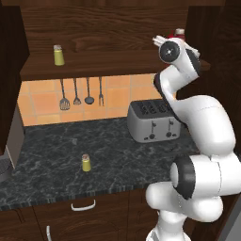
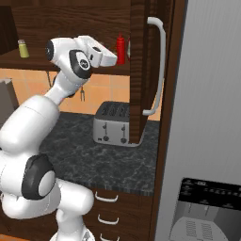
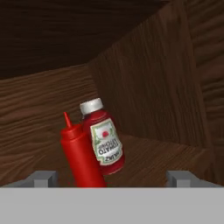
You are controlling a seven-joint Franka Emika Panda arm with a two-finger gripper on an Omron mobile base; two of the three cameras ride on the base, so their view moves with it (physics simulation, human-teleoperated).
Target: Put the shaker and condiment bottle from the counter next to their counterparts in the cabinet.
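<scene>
Cabinet (image 1: 94, 66) shelf, left: one shaker (image 1: 58, 55); its twin (image 1: 86, 163) stands on counter (image 1: 47, 160) below. Right end: condiment bottle (image 3: 80, 153) upright, prob. touching labelled bottle (image 3: 103, 138). Gripper (image 3: 111, 177) fingers spread wide either side, holding nothing.

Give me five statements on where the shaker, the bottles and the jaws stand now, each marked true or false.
1. The red squeeze bottle stands on the cabinet shelf beside the labelled bottle. True.
2. One shaker stands on the counter. True.
3. The gripper is shut on the squeeze bottle. False: the jaws stand wide apart either side of it.
4. The toaster sits in the cabinet. False: it is on the counter.
5. A second shaker stands at the shelf's left end. True.
</scene>
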